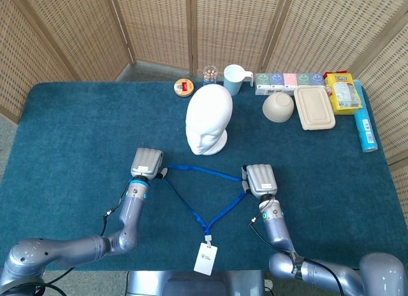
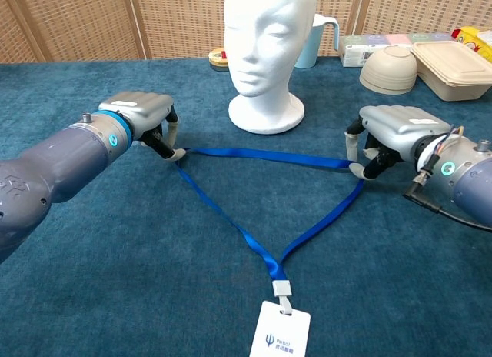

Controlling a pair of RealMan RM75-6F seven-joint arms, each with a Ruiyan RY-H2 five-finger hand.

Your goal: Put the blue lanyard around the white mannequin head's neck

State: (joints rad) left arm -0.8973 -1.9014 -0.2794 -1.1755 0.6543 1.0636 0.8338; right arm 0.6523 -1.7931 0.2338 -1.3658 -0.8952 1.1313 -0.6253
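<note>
The white mannequin head (image 1: 208, 120) (image 2: 269, 41) stands upright at the table's middle, facing me. In front of it the blue lanyard (image 1: 201, 173) (image 2: 261, 152) lies on the blue cloth, pulled into a taut triangle. Its white badge (image 1: 204, 258) (image 2: 280, 330) rests at the near edge. My left hand (image 1: 146, 163) (image 2: 142, 115) pinches the loop's left corner with curled fingers. My right hand (image 1: 261, 179) (image 2: 392, 126) pinches the right corner the same way. Both hands sit low over the cloth, a little nearer than the head's base.
Along the back stand a red-lidded tin (image 1: 183, 87), a small jar (image 1: 210, 74), a pale blue cup (image 1: 234, 79), a row of small cartons (image 1: 290, 80), a beige bowl (image 1: 278, 107), a lidded lunch box (image 1: 313, 108), a yellow packet (image 1: 343, 92) and a blue roll (image 1: 364, 125). Wicker screens close the rear.
</note>
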